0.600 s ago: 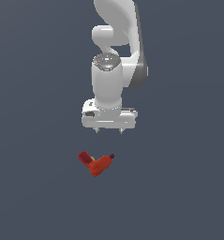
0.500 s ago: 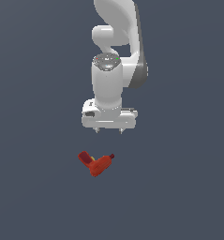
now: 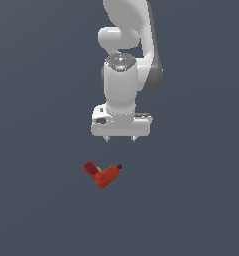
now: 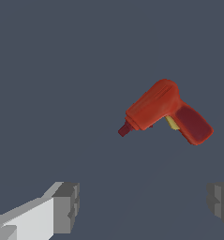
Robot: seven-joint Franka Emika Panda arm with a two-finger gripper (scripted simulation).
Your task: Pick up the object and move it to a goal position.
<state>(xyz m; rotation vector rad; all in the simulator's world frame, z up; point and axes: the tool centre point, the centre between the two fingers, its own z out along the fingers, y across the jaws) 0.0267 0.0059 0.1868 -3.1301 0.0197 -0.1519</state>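
Red-orange toy drill [image 3: 102, 174]: lies on its side on the dark grey floor [image 3: 36, 200], darker base toward the exterior view's left, small dark tip toward its right. White gripper [image 3: 120, 139]: suspended above the drill, not touching; fingers [image 4: 66, 206] spread wide, holding nothing.

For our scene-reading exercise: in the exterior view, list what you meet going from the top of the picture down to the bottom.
Arm → gripper → red toy drill, lying apart below the gripper.
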